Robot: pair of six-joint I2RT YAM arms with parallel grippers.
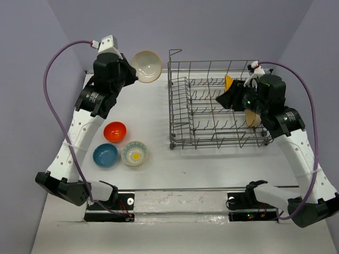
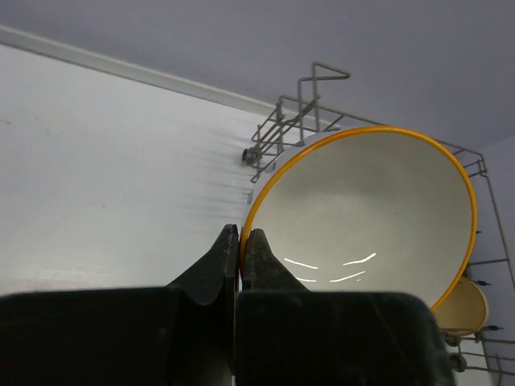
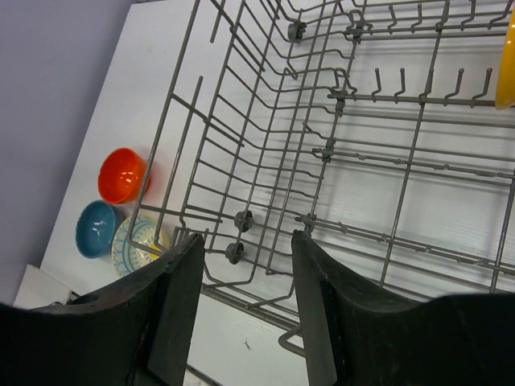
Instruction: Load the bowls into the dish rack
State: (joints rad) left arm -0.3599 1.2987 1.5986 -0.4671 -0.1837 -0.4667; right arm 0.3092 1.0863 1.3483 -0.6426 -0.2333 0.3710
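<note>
Black left gripper [image 2: 240, 249] pinches the glossy white bowl [image 2: 366, 217] by its rim left of the wire dish rack [image 1: 217, 106], while the right wrist view shows the right gripper [image 3: 245, 265] half-open, empty, over the rack.

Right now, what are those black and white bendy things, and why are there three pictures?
They are two robot arms putting bowls into a dish rack. One picture looks down from above. The other two come from little cameras on each arm's wrist. The left gripper is pinched shut on the rim of a white bowl and holds it up. The right gripper is open and empty, over the rack. An orange bowl, a blue bowl and a flowery bowl wait on the table. A yellow bowl seems to be in the rack already.
</note>
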